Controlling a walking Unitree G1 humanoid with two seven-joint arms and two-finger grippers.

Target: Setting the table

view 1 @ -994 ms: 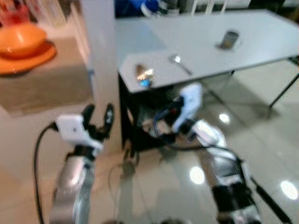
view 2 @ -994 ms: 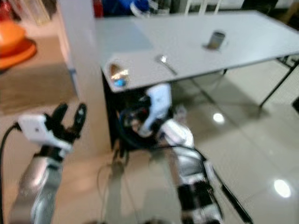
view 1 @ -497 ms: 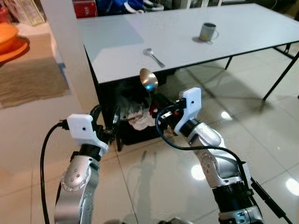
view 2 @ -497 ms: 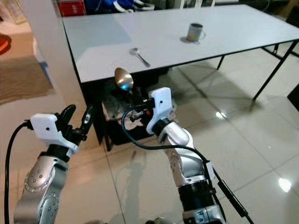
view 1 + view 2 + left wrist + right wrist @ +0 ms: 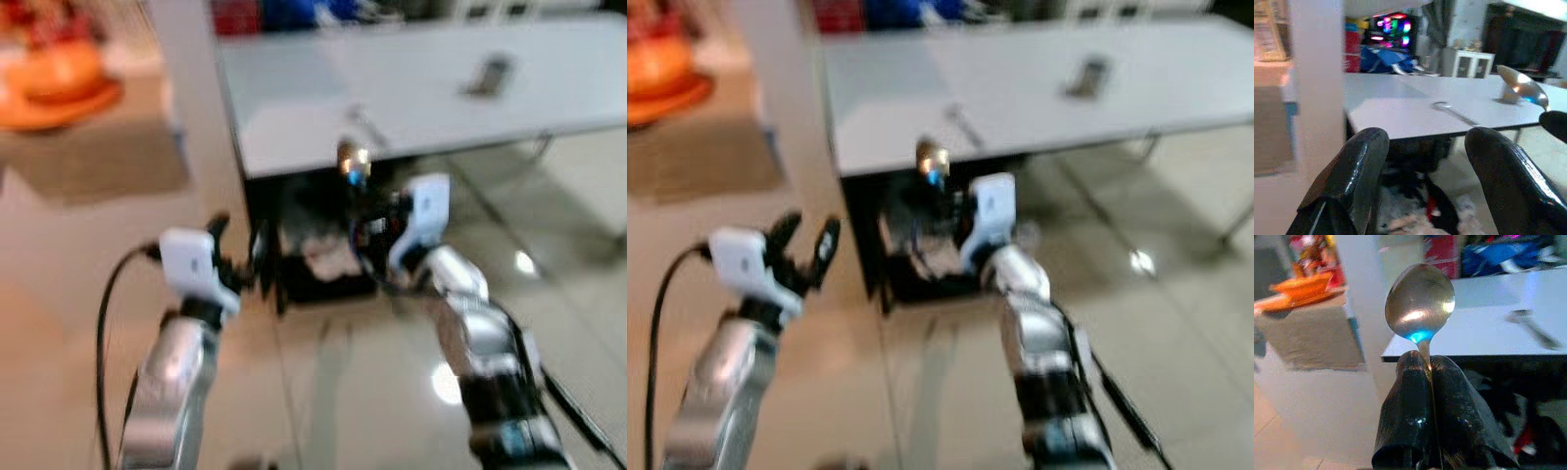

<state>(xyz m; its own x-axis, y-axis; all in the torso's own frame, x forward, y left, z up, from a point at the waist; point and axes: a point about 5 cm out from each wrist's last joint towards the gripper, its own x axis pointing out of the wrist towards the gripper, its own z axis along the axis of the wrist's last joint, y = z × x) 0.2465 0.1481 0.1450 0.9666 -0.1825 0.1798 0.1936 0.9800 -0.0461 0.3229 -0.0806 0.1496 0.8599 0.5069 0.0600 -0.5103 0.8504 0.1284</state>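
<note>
Two silver, jointed metallic arms, each ending in a white box-shaped wrist housing. Left gripper (image 5: 803, 250): two long, glossy black fingers (image 5: 1352, 176) with rounded tips. Right gripper (image 5: 1422, 382): same black fingers, surfaces scuffed and shiny. Black cable looping from left wrist housing down beside the forearm; thinner black cable trailing along the darker lower right arm.

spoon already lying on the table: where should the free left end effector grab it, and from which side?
Likely mid-handle, from straight above. The spoon lies flat on the table, so only a top-down pinch across its thin handle fits. It sits near the front edge, so come over that edge. The left end effector is open; the right end effector already holds another spoon.
</note>
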